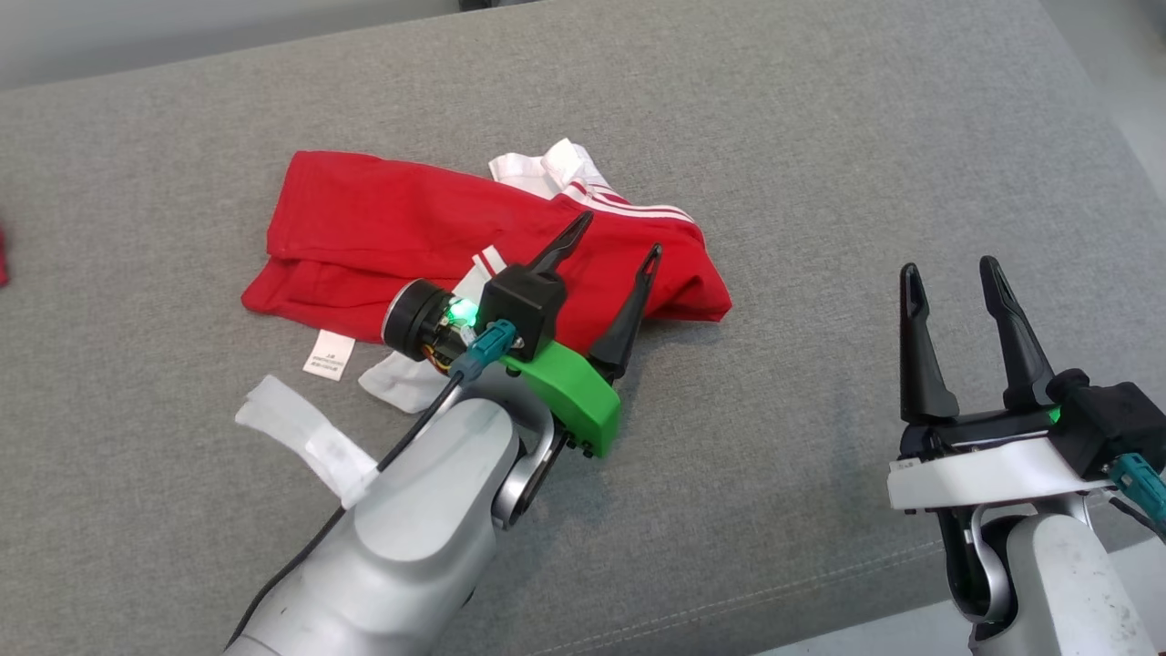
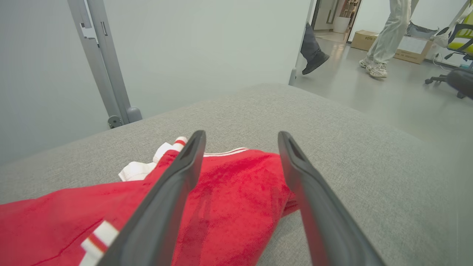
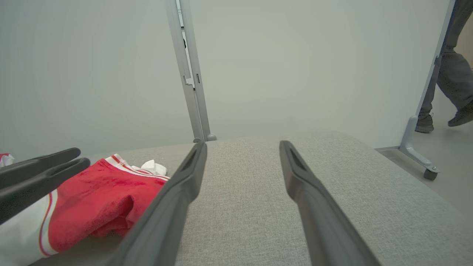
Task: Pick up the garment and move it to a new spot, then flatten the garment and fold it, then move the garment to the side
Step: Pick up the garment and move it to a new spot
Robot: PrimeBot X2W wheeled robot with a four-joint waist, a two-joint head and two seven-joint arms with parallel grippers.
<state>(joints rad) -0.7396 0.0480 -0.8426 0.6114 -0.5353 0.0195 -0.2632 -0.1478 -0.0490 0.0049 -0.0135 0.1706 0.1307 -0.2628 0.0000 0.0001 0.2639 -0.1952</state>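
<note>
Item 1: red garment [image 1: 383,228] w/ white stripes, bunched, lying on grey cushion [image 1: 820,137], left of centre; white care label [image 1: 329,354] at its near edge. Item 2: left gripper [image 1: 618,232], we note jaws spread wide, nothing held, fingers over garment's right end. Item 3: right gripper [image 1: 950,268], jaws wide, empty, over bare cushion, well apart from garment.
</note>
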